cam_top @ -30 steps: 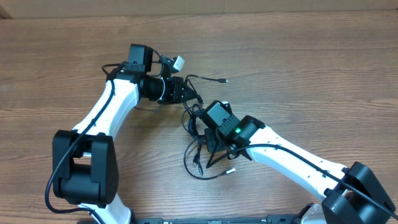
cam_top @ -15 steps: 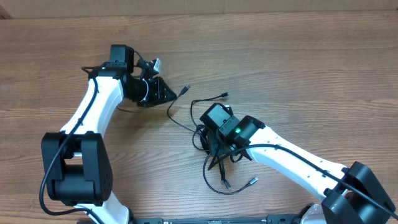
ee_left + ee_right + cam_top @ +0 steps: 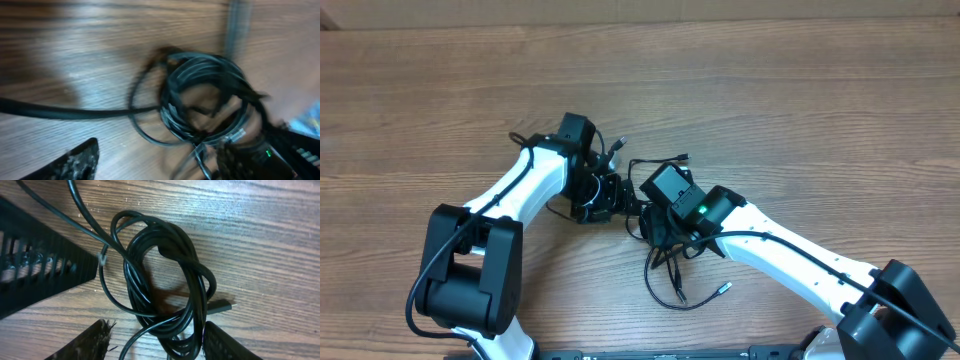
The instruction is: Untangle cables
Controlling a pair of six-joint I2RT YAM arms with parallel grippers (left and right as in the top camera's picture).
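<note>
You will find the cables (image 3: 172, 235) wound into 1 tangled black coil on the wooden table (image 3: 840, 110), near its centre. In the overhead view, loose loops trail from the coil toward 6 o'clock, with a silvery tip (image 3: 725, 289) at 5 o'clock and 1 plug end (image 3: 682, 156) at 12 o'clock. The right gripper (image 3: 157, 337) stands directly over the coil, jaws released, 1 finger on each side. The left gripper (image 3: 160, 157) sits just beside the coil at 9 o'clock, jaws released, holding nothing.

robot lab; wood-grain table (image 3: 800, 110)
</note>
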